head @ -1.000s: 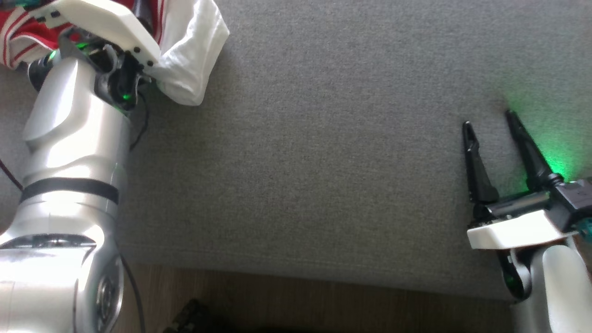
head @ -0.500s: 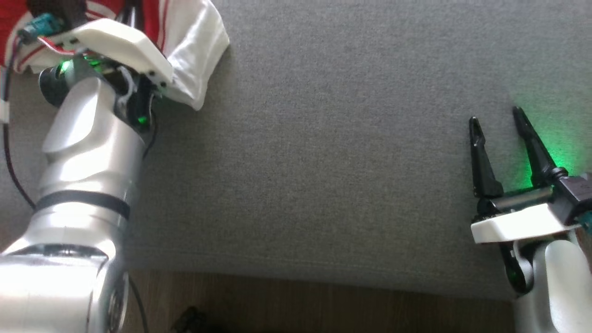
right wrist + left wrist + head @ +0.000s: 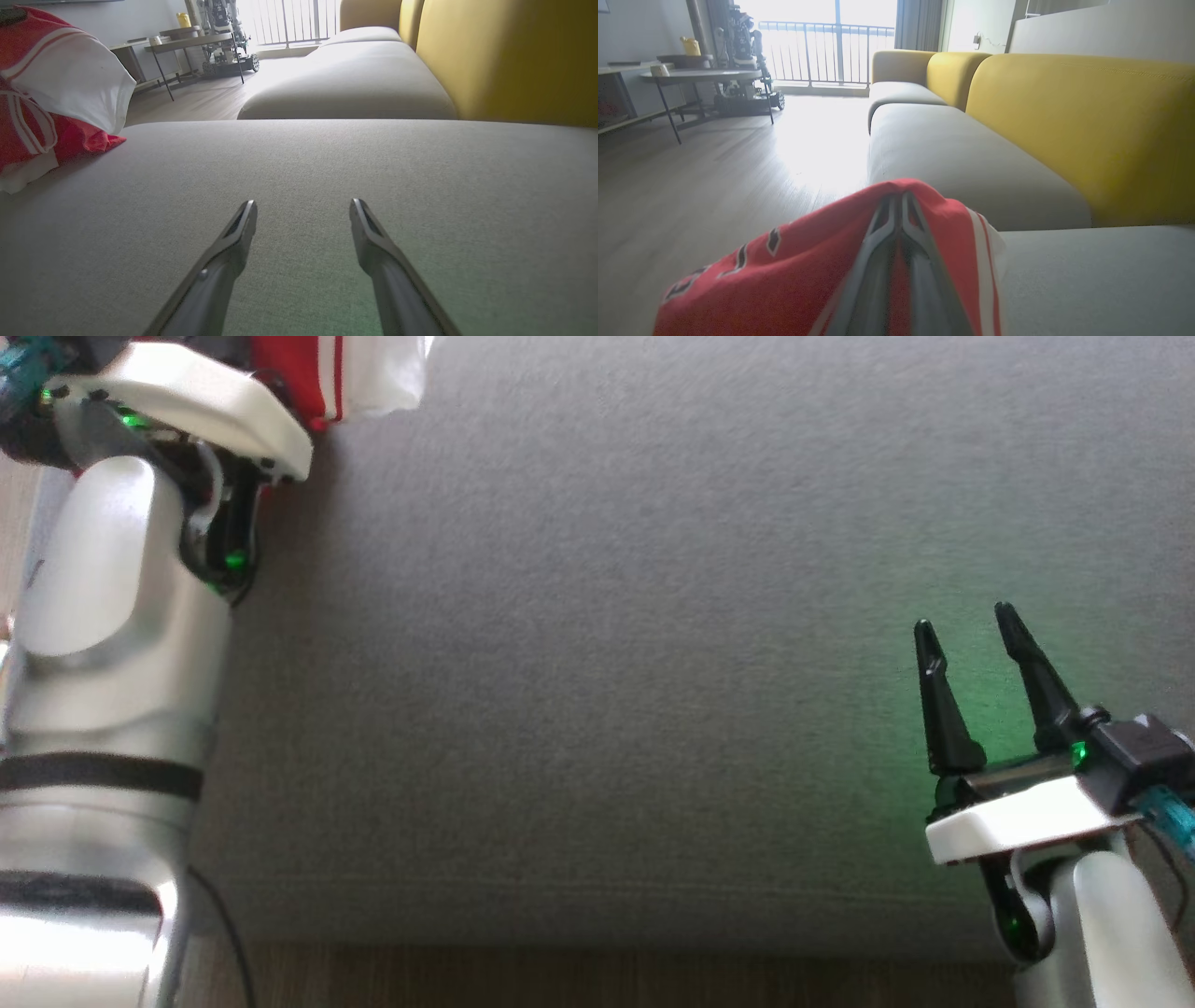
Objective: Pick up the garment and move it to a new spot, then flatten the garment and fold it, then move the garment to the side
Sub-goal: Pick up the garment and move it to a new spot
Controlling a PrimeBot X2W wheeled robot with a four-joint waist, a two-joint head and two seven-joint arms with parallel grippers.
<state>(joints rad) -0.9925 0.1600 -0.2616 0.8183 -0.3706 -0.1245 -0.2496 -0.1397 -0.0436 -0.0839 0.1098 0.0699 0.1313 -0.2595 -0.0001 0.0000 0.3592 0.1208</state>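
Observation:
The garment (image 3: 317, 373) is a red and white jersey bunched at the top left corner of the head view, partly hidden behind my left wrist. In the left wrist view my left gripper (image 3: 900, 198) is shut on a fold of the garment (image 3: 794, 261), whose red cloth drapes over both fingers. The right wrist view shows the garment (image 3: 51, 93) hanging at the far left, its lower edge touching the grey seat. My right gripper (image 3: 966, 621) stands open above the seat at the lower right, its fingers (image 3: 243, 224) apart with nothing between them.
The grey sofa seat (image 3: 607, 663) stretches between both arms, its front edge running along the bottom with wooden floor (image 3: 560, 980) below. A yellow backrest (image 3: 1087, 126) rises behind the seat. A round side table (image 3: 700, 77) stands far off on the floor.
My left gripper has shut on the garment and lifted it up and toward the top left. The head camera shifted, so the sofa's front edge sits lower in view.

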